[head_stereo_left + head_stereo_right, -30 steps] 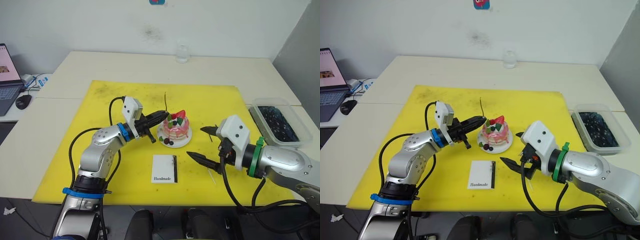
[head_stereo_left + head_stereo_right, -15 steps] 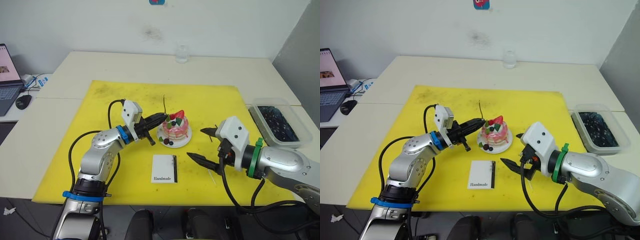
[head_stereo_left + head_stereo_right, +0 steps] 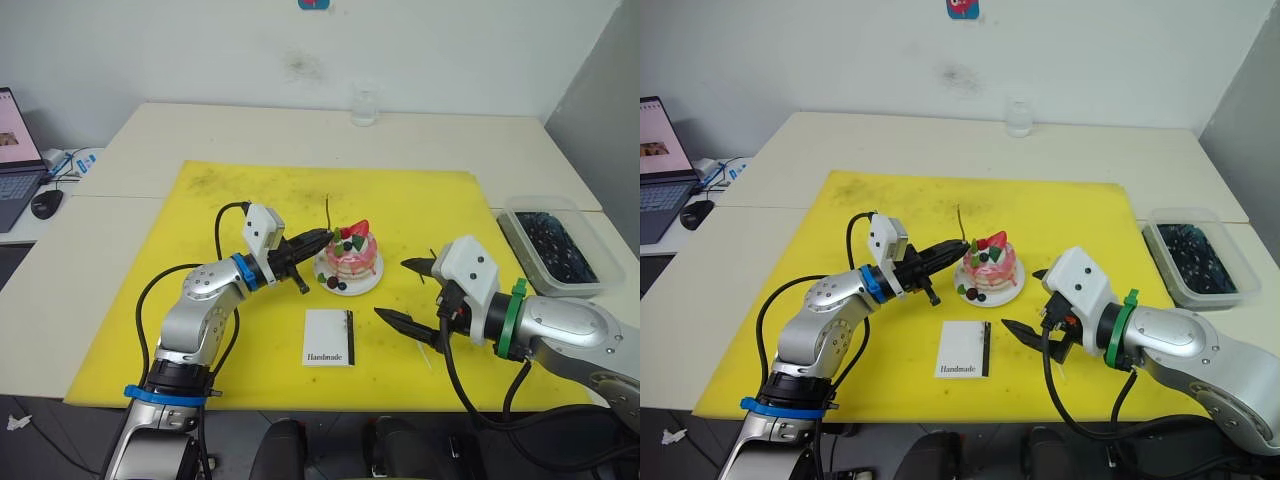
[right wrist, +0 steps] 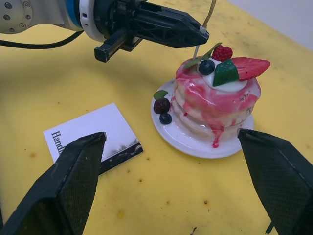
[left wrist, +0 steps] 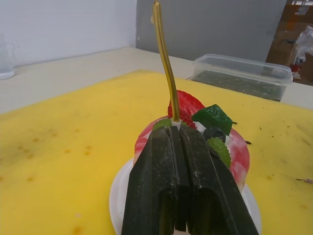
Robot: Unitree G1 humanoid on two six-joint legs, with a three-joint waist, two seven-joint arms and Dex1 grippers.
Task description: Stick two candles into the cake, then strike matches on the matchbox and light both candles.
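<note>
One candle (image 5: pixel 165 63) pinched upright in left end effector (image 3: pixel 322 237) at cake (image 3: pixel 356 256); right end effector (image 3: pixel 409 291) spread wide, empty.

Pale table (image 3: pixel 200 130), yellow mat (image 3: pixel 240 190), glass (image 3: pixel 365 105), probably plastic tub (image 3: pixel 550 240)

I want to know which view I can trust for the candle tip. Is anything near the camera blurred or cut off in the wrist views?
Left wrist view: the candle is sharp, its top reaches the frame edge; the left gripper is shut on it, in focus. Right wrist view: the right gripper's fingers look soft and are cropped, while the cake is sharp.
</note>
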